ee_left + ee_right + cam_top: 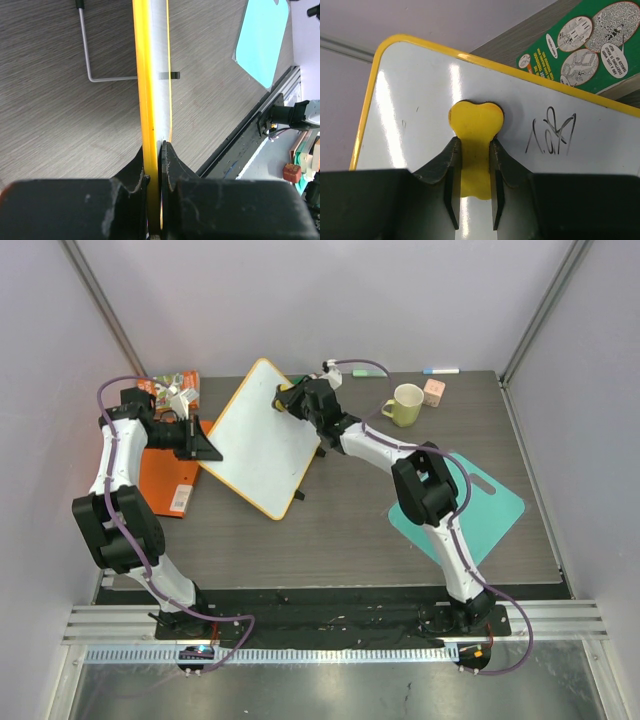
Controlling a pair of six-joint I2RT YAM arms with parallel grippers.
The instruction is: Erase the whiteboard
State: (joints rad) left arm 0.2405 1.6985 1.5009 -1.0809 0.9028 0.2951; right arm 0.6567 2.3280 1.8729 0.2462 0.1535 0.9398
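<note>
The left hand (159,145) is pinched tight on the whiteboard (262,438), gripping the yellow-orange frame at its left edge. The right hand (474,144) is narrowed around a yellow eraser (475,117), which is pressed flat on the board near its far rounded corner. A dark scribble (552,134) sits just beside the eraser. The board lies askew, left of centre on the counter (350,530). It is beside the orange folder (168,480) and well apart from the teal cutting board (490,502).
</note>
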